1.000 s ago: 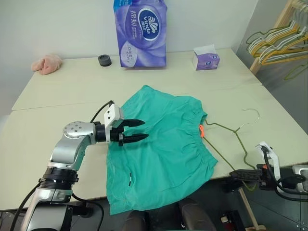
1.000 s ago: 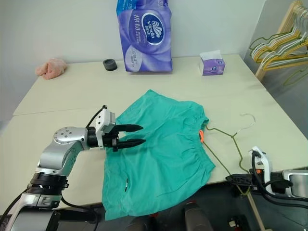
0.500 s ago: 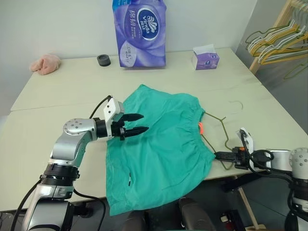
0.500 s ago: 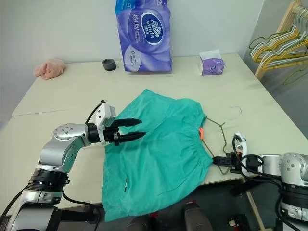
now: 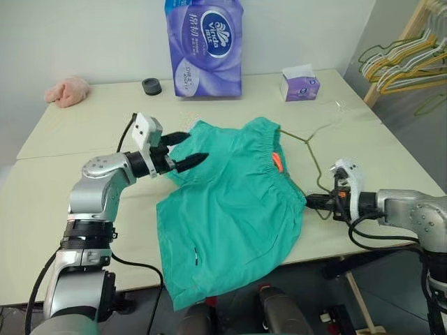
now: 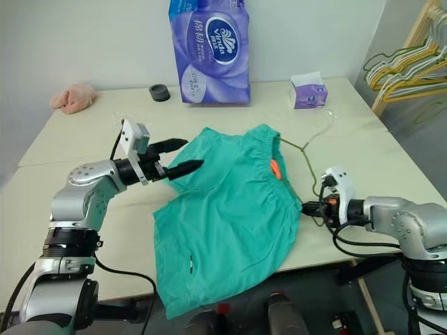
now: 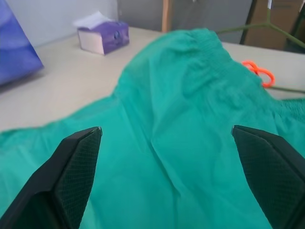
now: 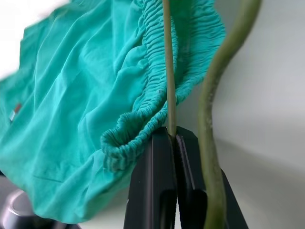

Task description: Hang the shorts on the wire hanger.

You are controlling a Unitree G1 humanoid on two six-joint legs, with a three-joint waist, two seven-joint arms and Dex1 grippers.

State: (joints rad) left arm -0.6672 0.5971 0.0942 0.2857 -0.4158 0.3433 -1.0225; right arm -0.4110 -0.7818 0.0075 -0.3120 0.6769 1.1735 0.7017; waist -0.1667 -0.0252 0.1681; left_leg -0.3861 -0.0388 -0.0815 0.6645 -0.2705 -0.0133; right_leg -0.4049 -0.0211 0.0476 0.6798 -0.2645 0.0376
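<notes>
From the head views, the teal shorts (image 5: 234, 209) lie spread on the pale bench (image 5: 70, 202), one leg spilling over the near edge, the gathered waistband turned toward the robot's right. The wire hanger (image 5: 312, 150) is held at that waistband, its hook pointing toward the far edge, its far corner already inside the waist opening. The right pincer (image 5: 312, 202) is clamped shut on the hanger's near corner, right at the waistband's edge. The left pincer (image 5: 187, 149) hovers over the far leg of the shorts with its fingers spread wide, holding nothing; it looks poised to pinch the cloth and steady it. At the back stand a purple tissue pack (image 5: 204, 45), a small tissue box (image 5: 300, 84), a black ring (image 5: 151, 86) and a pink cloth lump (image 5: 68, 91).

The left wrist view looks across the cloth: both fingers (image 7: 71, 167) stand far apart, clear of the fabric, with the orange cord (image 7: 257, 72) beyond.

The right wrist view shows the closed fingers (image 8: 164, 186) nipping the thin wire, with the bunched elastic touching them.
</notes>
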